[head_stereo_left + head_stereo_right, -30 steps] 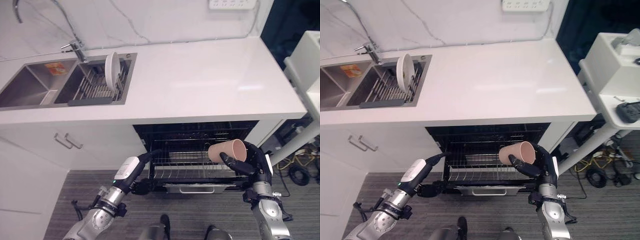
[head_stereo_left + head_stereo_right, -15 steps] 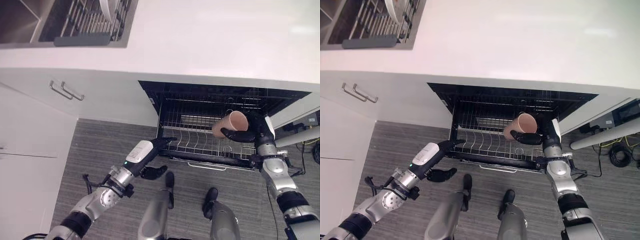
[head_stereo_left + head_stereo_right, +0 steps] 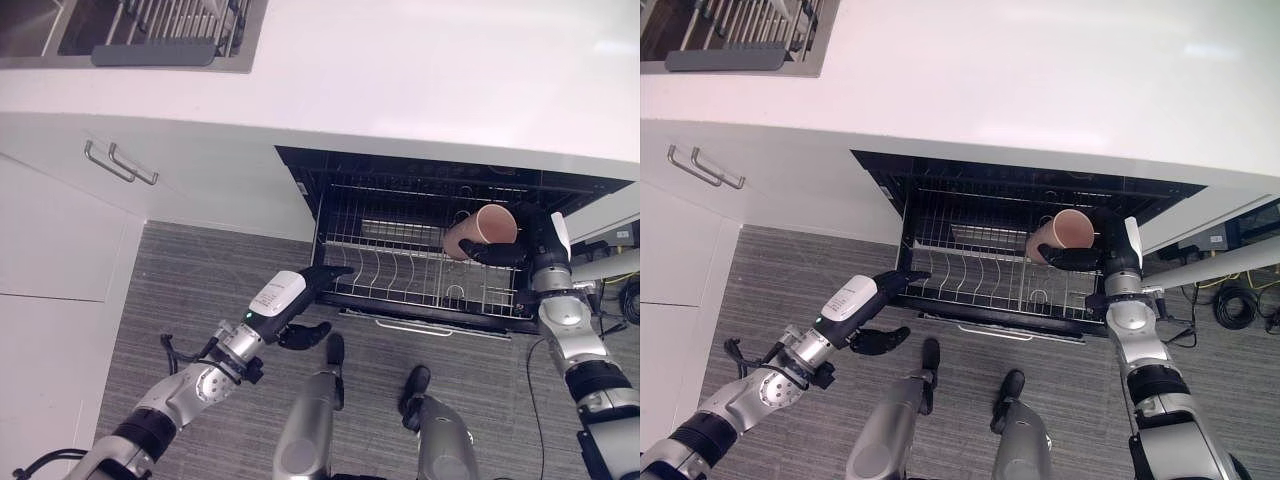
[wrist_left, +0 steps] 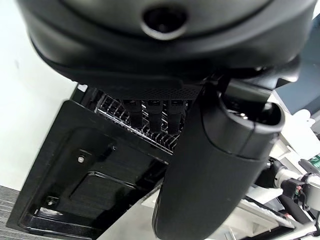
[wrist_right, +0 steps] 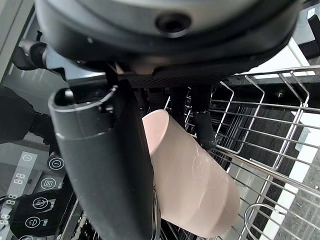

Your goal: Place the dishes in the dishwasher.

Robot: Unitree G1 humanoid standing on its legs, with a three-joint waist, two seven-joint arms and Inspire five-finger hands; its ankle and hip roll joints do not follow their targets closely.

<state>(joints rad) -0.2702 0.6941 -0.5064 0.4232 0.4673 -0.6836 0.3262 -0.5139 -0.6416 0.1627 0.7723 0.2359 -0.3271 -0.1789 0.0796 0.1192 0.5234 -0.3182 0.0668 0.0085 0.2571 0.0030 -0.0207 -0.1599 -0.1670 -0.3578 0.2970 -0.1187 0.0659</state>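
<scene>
Since half a second ago, the right hand [image 3: 525, 250] has carried the pink cup [image 3: 480, 229] further over the right end of the pulled-out dishwasher rack [image 3: 420, 285]; the camera has also shifted, so part of that change is the view's own. Right hand: thumb and fingers curled round the cup, which lies on its side with its open mouth toward the hand. Cup is held above the wire rack, not resting on it; the right wrist view shows the cup [image 5: 192, 182] clamped against the thumb with rack wires just behind. Left hand [image 3: 300, 310]: at the rack's front left corner, fingers straight and relaxed, holding nothing; whether a fingertip touches the rack edge cannot be told. Dishwasher [image 3: 330, 170] stands open below the white counter [image 3: 420, 70]. Sink [image 3: 150, 40] with a dish rack sits at the counter's far left.
</scene>
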